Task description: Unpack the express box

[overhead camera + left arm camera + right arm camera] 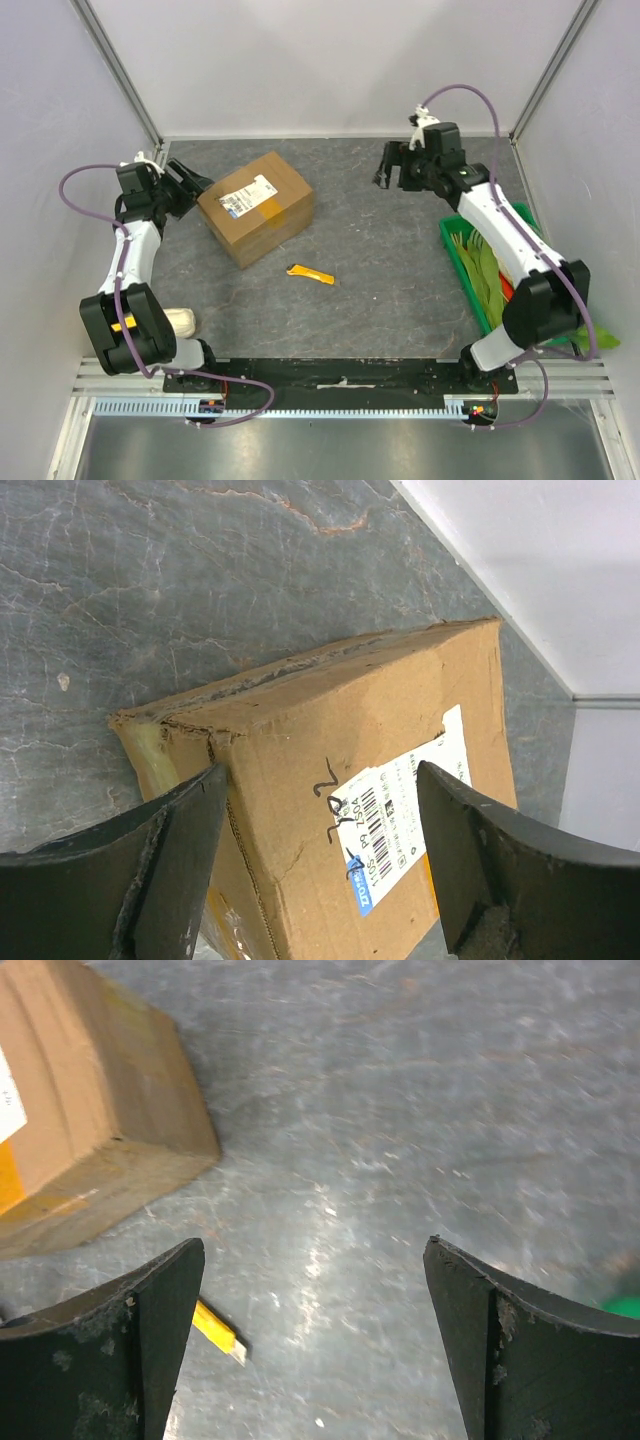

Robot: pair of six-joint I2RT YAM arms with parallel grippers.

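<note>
The express box (256, 205) is a brown cardboard carton lying shut on the grey table, left of centre, with a white shipping label (247, 194) and yellow tape on top. My left gripper (190, 183) is open just left of the box; in the left wrist view its fingers (180, 860) straddle the box's near corner (330, 780) without clasping it. My right gripper (392, 172) hangs open above the table at the back right, well away from the box (70, 1120). Nothing is between its fingers (150, 1330).
A yellow utility knife (310, 272) lies on the table in front of the box, also seen as the knife (220, 1330) by my right fingers. A green crate (470, 270) of leafy vegetables stands at the right edge. A pale roll (182, 321) lies near the left arm's base.
</note>
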